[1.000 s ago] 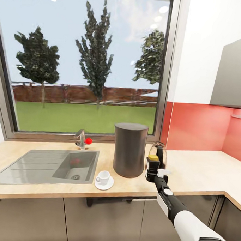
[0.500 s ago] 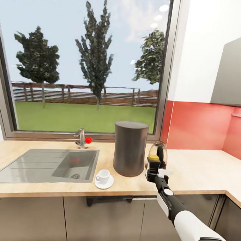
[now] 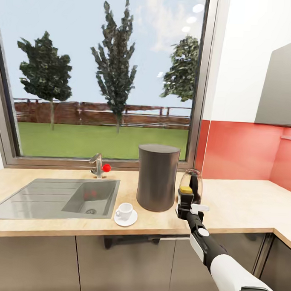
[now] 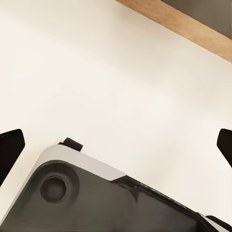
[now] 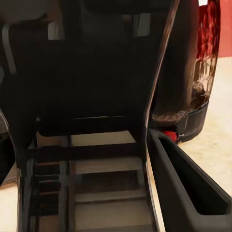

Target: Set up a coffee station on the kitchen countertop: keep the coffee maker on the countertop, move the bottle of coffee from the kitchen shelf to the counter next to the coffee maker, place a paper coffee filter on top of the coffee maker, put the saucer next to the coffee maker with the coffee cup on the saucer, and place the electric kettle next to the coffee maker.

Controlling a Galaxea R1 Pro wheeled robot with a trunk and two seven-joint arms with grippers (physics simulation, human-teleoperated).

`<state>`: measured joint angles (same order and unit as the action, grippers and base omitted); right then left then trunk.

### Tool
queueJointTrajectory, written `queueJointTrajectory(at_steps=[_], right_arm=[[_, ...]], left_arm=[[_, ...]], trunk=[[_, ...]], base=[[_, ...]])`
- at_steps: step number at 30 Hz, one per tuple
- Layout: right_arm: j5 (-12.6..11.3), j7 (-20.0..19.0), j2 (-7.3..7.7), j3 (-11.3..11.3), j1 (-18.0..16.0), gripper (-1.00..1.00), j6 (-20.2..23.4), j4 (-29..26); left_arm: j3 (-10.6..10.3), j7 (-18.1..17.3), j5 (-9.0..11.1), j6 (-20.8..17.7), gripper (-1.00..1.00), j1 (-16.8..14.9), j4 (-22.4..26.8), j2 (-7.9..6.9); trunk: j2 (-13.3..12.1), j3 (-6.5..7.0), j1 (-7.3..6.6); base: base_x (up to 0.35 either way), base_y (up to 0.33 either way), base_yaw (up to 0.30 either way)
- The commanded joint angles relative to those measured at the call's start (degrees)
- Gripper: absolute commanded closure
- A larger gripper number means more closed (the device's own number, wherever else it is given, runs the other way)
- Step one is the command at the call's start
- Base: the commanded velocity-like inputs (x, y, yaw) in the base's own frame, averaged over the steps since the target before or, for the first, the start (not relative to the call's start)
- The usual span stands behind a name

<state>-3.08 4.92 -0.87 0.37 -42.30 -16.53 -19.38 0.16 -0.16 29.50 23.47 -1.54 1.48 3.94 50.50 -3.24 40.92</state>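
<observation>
Head view: right gripper (image 3: 184, 204) clamped on upright bottle (image 3: 185, 196) near countertop (image 3: 244, 206) front edge; coffee maker (image 3: 157, 178) just left; bare counter behind.

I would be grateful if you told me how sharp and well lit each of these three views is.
Head view: evenly bright and sharp, with ceiling-light glare spots on the window and a soft sheen on the coffee maker. Left wrist view: pale floor nearly washed out, left gripper fingers dark at the edges. Right wrist view: very dark and murky at close range, reflections on the electric kettle.
</observation>
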Motion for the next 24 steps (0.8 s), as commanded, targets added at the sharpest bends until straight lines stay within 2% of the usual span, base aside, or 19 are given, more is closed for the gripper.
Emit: queueJointTrajectory(at_steps=[1, 13, 24], right_arm=[[-0.44, 0.09, -0.01, 0.07, -0.06, 1.00, -0.25, 0.04], [-0.33, 0.09, -0.01, 0.15, -0.06, 1.00, -0.26, 0.04], [0.97, -0.54, 0.02, 0.67, -0.06, 1.00, -0.36, 1.81]], left_arm=[[0.01, -0.02, 0.12, 0.18, -1.00, -0.04, -0.03, 0.03], [0.00, -0.02, 0.12, 0.18, -1.00, -0.04, -0.06, 0.03], [-0.02, -0.02, 0.12, 0.18, -1.00, -0.04, -0.06, 0.05]], trunk=[[0.49, -0.28, 0.24], [5.30, -2.43, 2.87], [9.71, -4.41, 5.29]], base=[[0.000, 0.000, 0.000], [0.000, 0.000, 0.000], [0.000, 0.000, 0.000]])
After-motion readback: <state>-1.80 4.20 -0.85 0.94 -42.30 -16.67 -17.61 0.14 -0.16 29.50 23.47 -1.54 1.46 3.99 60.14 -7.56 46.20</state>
